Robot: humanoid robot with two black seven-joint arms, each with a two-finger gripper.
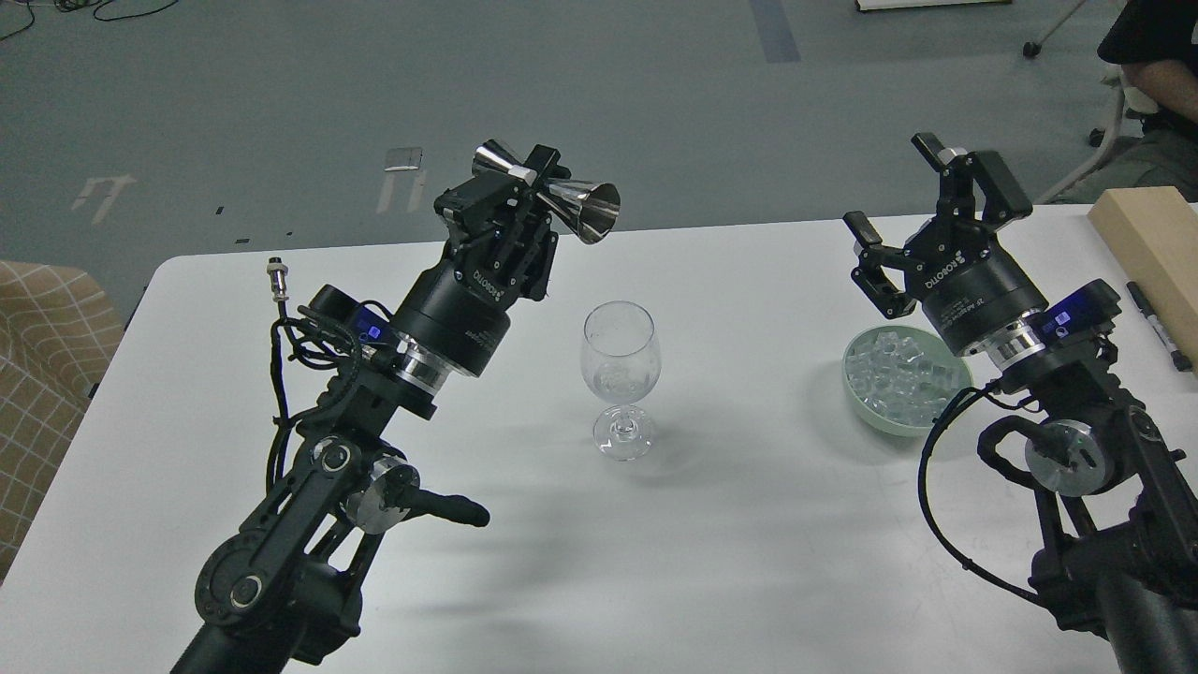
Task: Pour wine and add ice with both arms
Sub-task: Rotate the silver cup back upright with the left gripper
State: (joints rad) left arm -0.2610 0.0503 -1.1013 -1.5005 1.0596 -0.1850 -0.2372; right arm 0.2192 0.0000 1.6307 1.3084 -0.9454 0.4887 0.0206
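Gripping a shiny steel double-cone jigger (547, 194) at its narrow waist, the left hand (524, 201) hangs above the white worktop (749, 524), up and to the left of the wine glass (620, 374). The jigger lies nearly sideways, its wider mouth turned toward the right. White lettering reading ROBOTIQ runs along the body of each hand. The clear stemmed glass stands upright on the worktop between the two arms. The right hand (922, 220) is spread open and empty, poised high above the pale green bowl (903, 426), which holds the ice (894, 374). A black marker (1159, 326) lies beside a wooden block (1151, 239) at the right edge.
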